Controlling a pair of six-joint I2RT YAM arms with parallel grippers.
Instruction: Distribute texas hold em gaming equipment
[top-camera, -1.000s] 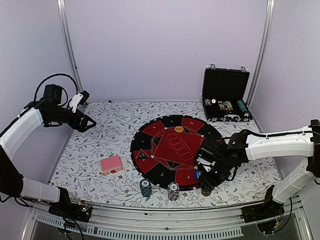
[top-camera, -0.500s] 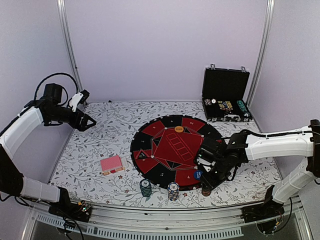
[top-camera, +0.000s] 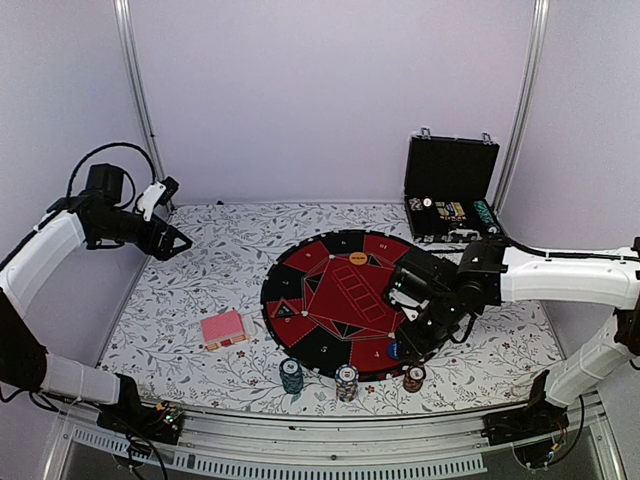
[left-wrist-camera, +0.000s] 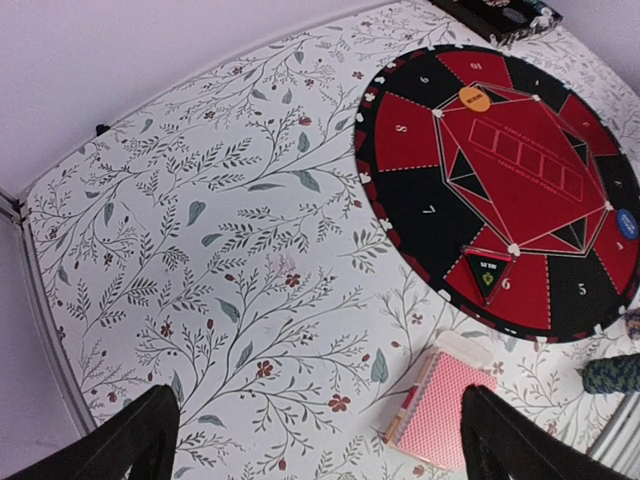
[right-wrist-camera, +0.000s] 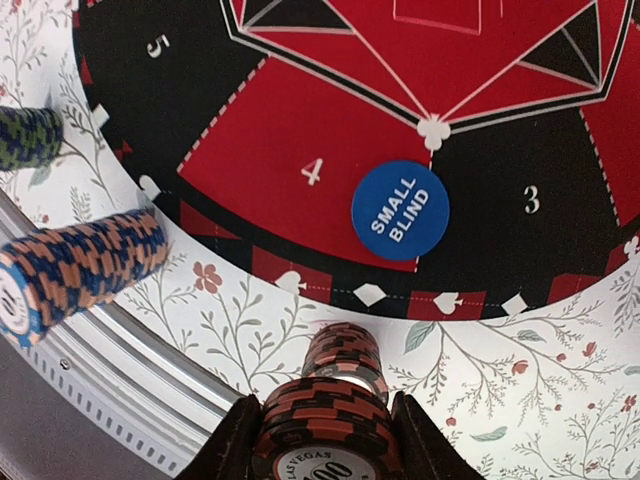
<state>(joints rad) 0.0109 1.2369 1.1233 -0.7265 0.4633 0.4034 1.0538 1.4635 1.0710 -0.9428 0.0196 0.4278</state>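
Chips (right-wrist-camera: 325, 425), brown-red, round, stripe-edged

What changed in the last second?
The right gripper closed on the top brown-red chips and lifted them, leaving the lower stack behind. Unchanged: left gripper open and parked, cards, green stack, blue stack, orange button, blue button.
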